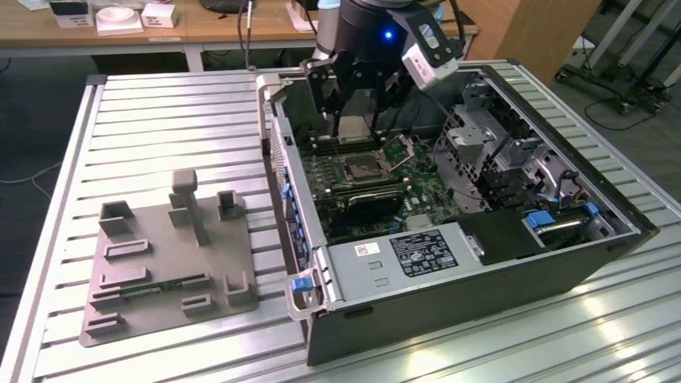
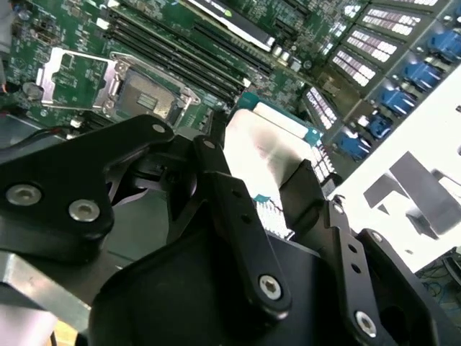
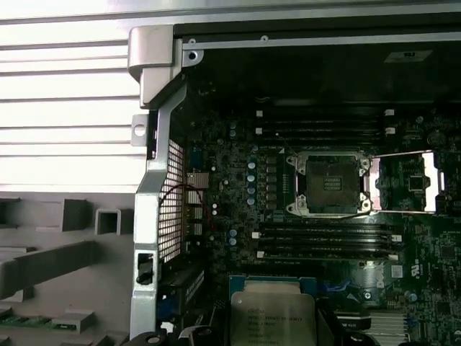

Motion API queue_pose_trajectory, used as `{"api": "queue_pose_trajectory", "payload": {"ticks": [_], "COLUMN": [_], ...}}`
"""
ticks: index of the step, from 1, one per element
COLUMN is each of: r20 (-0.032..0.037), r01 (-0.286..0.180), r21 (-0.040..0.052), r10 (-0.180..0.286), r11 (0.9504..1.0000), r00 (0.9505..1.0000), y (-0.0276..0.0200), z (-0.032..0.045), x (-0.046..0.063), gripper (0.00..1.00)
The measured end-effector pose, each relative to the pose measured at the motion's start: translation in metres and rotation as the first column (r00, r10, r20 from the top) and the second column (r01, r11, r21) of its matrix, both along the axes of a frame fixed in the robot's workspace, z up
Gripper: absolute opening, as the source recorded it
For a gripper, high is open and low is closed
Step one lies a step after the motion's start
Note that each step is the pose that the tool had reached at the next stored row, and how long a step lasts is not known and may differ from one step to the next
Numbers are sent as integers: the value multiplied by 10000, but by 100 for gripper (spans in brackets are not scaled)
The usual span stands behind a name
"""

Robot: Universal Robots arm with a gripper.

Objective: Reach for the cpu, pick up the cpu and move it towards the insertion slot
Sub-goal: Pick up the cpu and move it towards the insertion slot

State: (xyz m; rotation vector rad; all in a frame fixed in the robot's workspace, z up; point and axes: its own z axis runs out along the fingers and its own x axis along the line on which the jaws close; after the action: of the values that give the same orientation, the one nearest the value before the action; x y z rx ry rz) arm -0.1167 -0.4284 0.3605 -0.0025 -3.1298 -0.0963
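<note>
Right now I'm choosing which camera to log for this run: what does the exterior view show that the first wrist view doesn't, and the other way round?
Exterior view alone: the whole open computer case on the slatted table, the arm above it, and the gripper closed on the cpu.

First wrist view alone: the cpu's metal top close up, and the insertion slot seen straight on with its plate swung open.

Both: cpu, insertion slot, green motherboard, grey tray.

On the slatted metal table, an open computer case lies at the exterior view's right. The pincer hangs over its far end, holding the cpu (silvery face showing) just above the insertion slot. A grey tray sits left.
</note>
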Motion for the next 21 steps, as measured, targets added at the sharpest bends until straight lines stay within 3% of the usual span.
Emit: {"api": "queue_pose_trajectory", "payload": {"ticks": [9, 16, 21], "r20": [0, 9, 8], "r01": [2, -1, -1], "r21": [0, 0, -1], "r10": [-2, 1, 1], "r11": [10000, 10000, 10000], "r00": [10000, 10000, 10000], "y": [69, 213, 279], "z": [-3, -8, -10], "x": [109, 117, 153], "gripper": [55, 55, 55]}}
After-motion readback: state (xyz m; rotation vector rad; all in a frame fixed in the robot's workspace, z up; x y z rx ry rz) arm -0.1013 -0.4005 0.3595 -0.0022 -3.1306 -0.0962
